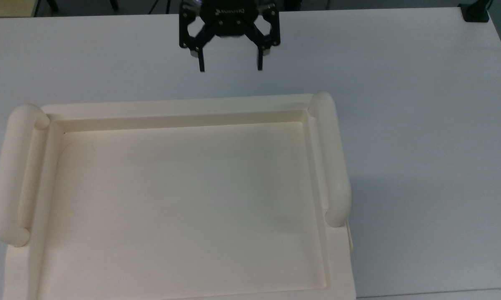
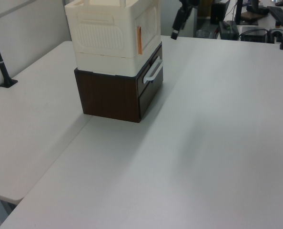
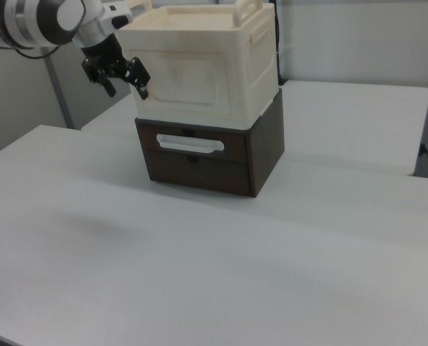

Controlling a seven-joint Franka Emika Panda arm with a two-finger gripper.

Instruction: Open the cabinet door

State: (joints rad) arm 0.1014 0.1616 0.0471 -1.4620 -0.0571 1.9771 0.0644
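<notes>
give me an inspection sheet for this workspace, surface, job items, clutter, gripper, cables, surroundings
Surface: white table, bare around the stack.
Job's things: cream cabinet stands on a dark brown drawer unit with a white handle. The door facing the gripper sits flush, shut. An orange strip shows on the cabinet's front corner in the left view.
Clutter: nothing seen.
Gripper: gripper open, empty, in the air in front of the cabinet and apart from it; in the right view it is at door height, off the door's left edge.
Cables: some behind the far table edge in the left view, unclear.
Surroundings: black clamp post on the table edge; desks with equipment beyond.
</notes>
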